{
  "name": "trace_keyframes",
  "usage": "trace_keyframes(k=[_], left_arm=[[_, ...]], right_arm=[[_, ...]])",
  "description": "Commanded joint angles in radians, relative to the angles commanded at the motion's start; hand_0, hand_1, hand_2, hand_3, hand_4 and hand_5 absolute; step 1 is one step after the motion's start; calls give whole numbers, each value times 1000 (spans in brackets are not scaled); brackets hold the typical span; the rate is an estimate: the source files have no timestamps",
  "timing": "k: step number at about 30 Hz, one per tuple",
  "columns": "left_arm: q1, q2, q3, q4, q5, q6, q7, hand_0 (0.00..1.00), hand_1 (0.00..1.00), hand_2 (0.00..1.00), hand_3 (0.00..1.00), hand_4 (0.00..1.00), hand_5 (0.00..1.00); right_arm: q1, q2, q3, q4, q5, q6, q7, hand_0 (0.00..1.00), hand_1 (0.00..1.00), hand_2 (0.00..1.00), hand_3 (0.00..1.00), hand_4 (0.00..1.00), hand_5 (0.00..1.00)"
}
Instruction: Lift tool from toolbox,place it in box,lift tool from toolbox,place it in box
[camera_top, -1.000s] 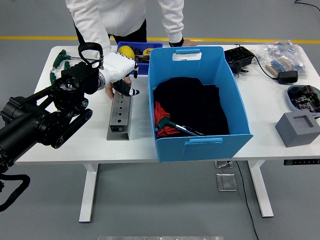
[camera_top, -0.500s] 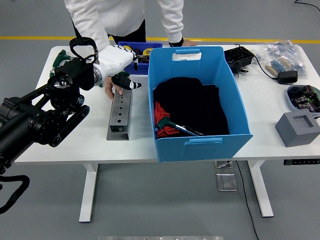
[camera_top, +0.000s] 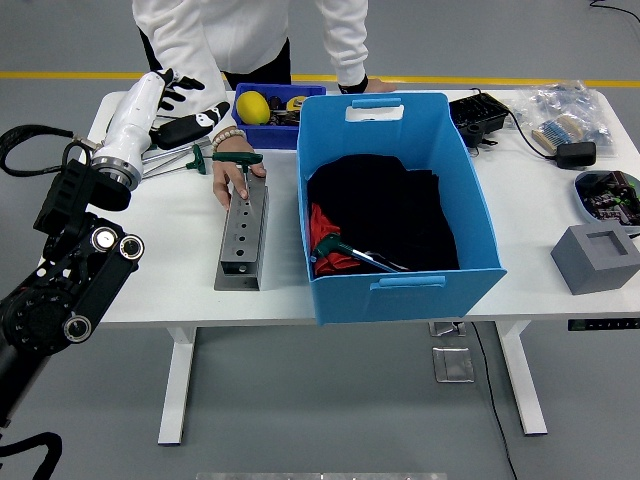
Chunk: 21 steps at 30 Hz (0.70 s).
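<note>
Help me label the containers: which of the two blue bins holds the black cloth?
The large light-blue box beside the metal block. The small dark-blue toolbox behind holds a yellow object instead.

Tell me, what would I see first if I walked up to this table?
Probably the big blue box in the middle of the white table, with black cloth and a green-handled tool inside. Then the robot's left hand at the far left, hovering over more green-handled tools, while a person's hand rests on the grey metal tool block.
</note>
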Motion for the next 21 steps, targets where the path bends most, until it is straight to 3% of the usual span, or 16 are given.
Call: trace_keyframes(k=[5, 6, 7, 12, 13, 21], left_arm=[[78, -11, -11, -52, -208, 101, 38, 383, 558, 658, 677, 796, 601], [93, -16, -20, -59, -260, 118, 38, 368, 550, 664, 714, 759, 668], [104, -18, -27, -66, -299, 126, 38, 368, 550, 664, 714, 759, 668], [143, -25, -39, -80, -494, 125, 41, 368, 550, 664, 714, 759, 668], [147, -28, -41, -76, -540, 123, 40, 356, 546, 661, 793, 744, 748], [136, -30, -22, -21, -885, 116, 25, 340, 529, 659, 850, 747, 768]], right_arm=[[1, 1, 3, 0, -2, -1, 1, 624, 619, 680, 532, 783, 571], [0, 1, 6, 0, -3, -1, 1, 624, 619, 680, 532, 782, 571], [0, 1, 6, 0, -3, -2, 1, 624, 619, 680, 532, 782, 571], [1, 2, 11, 0, -8, -2, 0, 624, 619, 680, 532, 782, 571], [1, 2, 13, 0, -11, -1, 0, 624, 619, 680, 532, 782, 571], [0, 4, 15, 0, -19, -1, -3, 622, 619, 681, 532, 782, 570]])
